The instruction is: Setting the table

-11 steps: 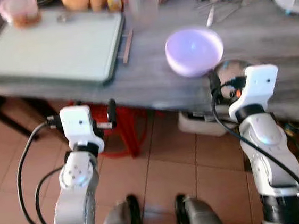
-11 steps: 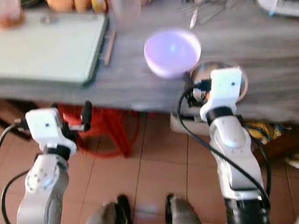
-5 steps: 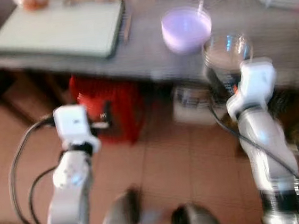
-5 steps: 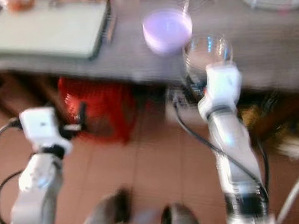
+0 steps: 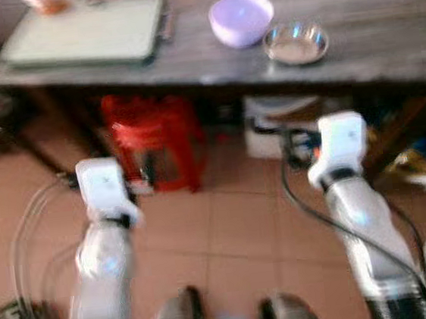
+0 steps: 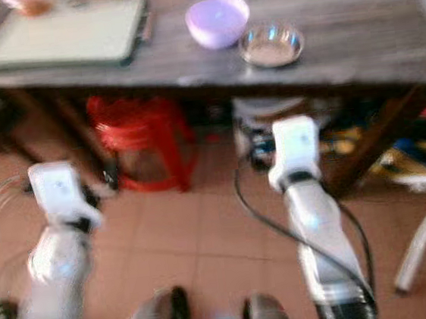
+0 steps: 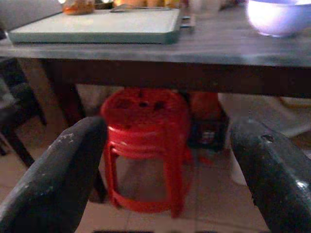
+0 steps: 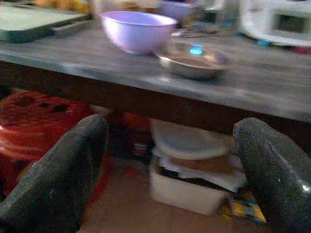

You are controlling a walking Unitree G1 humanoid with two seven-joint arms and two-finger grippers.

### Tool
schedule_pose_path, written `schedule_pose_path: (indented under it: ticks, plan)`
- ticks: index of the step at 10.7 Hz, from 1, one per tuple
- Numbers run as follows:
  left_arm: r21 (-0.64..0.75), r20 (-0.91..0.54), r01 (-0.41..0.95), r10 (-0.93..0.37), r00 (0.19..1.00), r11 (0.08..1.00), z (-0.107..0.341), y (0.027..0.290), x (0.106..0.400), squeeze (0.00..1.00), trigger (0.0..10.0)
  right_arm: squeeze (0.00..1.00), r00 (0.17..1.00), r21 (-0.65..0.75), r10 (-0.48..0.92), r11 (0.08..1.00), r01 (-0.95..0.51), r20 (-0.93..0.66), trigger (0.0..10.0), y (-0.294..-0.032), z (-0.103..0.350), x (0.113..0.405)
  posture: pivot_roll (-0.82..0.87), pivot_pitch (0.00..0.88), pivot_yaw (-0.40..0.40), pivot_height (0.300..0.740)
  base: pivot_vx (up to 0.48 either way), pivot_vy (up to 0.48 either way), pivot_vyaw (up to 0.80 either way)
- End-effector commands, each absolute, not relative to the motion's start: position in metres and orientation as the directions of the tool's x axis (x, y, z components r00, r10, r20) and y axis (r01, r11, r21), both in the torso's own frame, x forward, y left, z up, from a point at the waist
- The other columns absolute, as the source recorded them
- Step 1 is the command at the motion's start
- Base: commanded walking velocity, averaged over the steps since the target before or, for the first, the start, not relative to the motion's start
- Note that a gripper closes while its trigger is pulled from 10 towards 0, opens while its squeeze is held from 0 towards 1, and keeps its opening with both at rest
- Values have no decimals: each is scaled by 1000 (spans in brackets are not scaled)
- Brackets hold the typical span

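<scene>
The 2 head eyes look down from above at the desk [image 5: 384,50] and floor. Both wrist cameras face forward, low, sharing the purple bowl [image 8: 137,30].

Grey table [image 5: 384,42] edge fronts both arms; bare tabletop lies right of the metal bowl [image 5: 296,42], which stands just beside the lilac bowl [image 5: 241,18]; pale green tray [image 5: 85,30] fills the left end; beneath, a red stool [image 7: 146,145] and a white box [image 8: 187,182] block the underside; tiled floor [image 5: 238,218] before them is open.
</scene>
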State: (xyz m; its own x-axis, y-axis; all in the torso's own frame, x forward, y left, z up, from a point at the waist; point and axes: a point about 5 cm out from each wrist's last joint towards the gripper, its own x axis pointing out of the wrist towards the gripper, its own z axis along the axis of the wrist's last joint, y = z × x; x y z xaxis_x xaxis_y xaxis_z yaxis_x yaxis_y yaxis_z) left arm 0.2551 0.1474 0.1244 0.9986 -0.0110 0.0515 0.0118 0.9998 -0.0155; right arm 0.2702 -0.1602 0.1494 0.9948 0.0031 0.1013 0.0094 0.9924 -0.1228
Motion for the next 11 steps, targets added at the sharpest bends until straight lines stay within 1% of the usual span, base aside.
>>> schedule_pose_path:
  ticks: [1, 2, 3, 4, 5, 6, 8, 9, 10, 11]
  plan:
    - [-6, 84, -15, 15, 996, 1000, 126, 153, 255, 0, 10000, 0, 989, -127, -15, 991, 33, 146, 10000, -158, 150, 267, -42, 138, 19, 740, 0, 0, 0]
    - [-7, 81, -46, 46, 996, 999, 122, 153, 255, 0, 10000, 0, 987, -35, -69, 997, 75, 146, 10000, -157, 140, 265, -45, 150, 12, 740, 0, 0, 0]
    - [3, 89, -28, 28, 996, 1000, 118, 146, 254, 0, 10000, 0, 984, -104, -27, 993, 46, 176, 10000, -156, 144, 260, -46, 161, 4, 740, 0, 0, 0]
    - [0, 83, -14, 14, 996, 1000, 116, 143, 251, 0, 10000, 0, 987, -98, -20, 995, 36, 162, 10000, -161, 141, 257, -47, 164, -2, 740, 0, 0, 0]
    - [-19, 62, 10, -9, 998, 1000, 112, 142, 248, 0, 10000, 0, 990, -79, -45, 995, 56, 136, 10000, -165, 135, 255, -46, 174, -10, 740, 0, 0, 0]
    - [-26, 62, 18, -16, 998, 999, 112, 142, 248, 0, 10000, 0, 990, -75, -44, 996, 54, 131, 10000, -165, 134, 256, -46, 174, -10, 740, 0, 0, 0]
    - [-32, 80, 15, -12, 997, 999, 115, 141, 251, 0, 10000, 0, 989, -96, -14, 995, 28, 144, 10000, -162, 135, 262, -44, 178, -18, 740, 0, -285, -600]
    - [-32, 83, 15, -12, 996, 999, 116, 141, 251, 0, 10000, 0, 990, -76, -23, 997, 34, 138, 10000, -164, 135, 263, -44, 179, -19, 740, 0, -300, -800]
    - [-2, 113, 34, -33, 993, 999, 121, 140, 253, 0, 10000, 0, 989, -82, -9, 996, 21, 147, 10000, -164, 137, 263, -42, 183, -27, 740, 0, -304, -438]
    - [-11, 123, 27, -26, 992, 1000, 126, 141, 256, 0, 10000, 0, 989, -83, -7, 996, 19, 146, 10000, -165, 137, 263, -41, 186, -28, 740, 0, -480, 0]
